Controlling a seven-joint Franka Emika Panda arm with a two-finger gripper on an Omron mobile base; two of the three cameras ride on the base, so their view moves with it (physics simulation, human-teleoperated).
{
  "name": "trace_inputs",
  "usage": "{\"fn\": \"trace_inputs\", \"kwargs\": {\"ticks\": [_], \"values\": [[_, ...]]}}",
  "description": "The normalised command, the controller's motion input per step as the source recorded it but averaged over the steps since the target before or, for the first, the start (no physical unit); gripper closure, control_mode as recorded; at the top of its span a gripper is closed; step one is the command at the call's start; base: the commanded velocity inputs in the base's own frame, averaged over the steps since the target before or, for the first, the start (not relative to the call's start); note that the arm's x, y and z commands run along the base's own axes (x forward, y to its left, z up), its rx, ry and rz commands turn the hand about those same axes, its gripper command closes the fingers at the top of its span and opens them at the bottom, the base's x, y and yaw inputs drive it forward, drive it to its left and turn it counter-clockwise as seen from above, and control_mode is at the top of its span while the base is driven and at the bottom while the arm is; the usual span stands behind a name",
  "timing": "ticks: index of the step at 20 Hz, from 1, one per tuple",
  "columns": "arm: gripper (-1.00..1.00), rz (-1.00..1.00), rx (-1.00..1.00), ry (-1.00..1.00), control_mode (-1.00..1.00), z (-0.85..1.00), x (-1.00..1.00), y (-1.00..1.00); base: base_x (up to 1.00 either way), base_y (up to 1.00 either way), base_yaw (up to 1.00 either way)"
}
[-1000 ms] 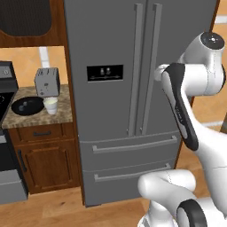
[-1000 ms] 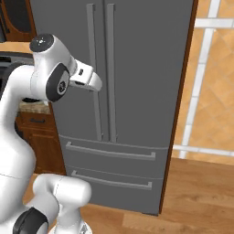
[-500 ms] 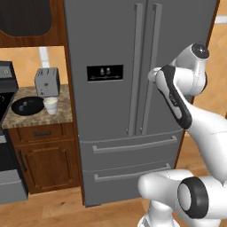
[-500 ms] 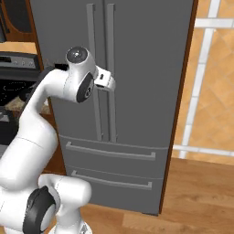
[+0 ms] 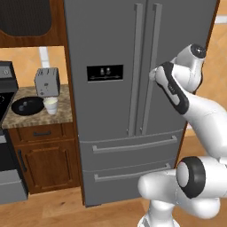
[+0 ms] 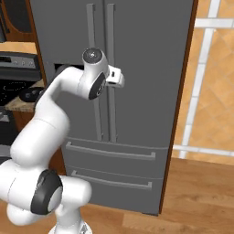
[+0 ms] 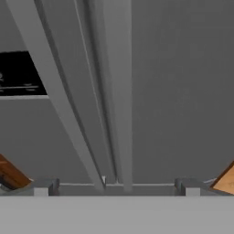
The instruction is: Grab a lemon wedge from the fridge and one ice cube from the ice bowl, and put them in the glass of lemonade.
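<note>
Tool (image 7: 116,186) wide, empty, close before the shut fridge's (image 5: 111,40) two bar handles (image 7: 112,91).

White arm raised and bent, hand (image 7: 116,186) level, fingers spread wide, empty.

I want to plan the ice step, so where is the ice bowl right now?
In the left base view, the black ice bowl sits on the counter left of the fridge, beside the cup and before the toaster.

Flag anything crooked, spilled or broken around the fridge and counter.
Nothing stands out. The tall grey steel fridge has its doors shut, and the black bowl, whitish cup and grey toaster sit upright.
</note>
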Motion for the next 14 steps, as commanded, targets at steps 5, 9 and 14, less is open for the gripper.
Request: {"fn": "trace_inputs", "kwargs": {"ticks": [5,9,14], "values": [[-1.0,0.0,-0.06,0.0,-1.0,0.0,0.49,0.01,0.0,0.0,0.0],[-1.0,0.0,0.0,-0.01,-1.0,-0.04,0.49,0.0,0.0,0.0,0.0],[-1.0,0.0,0.0,0.0,-1.0,-0.14,0.67,0.0,0.0,0.0,0.0]]}}
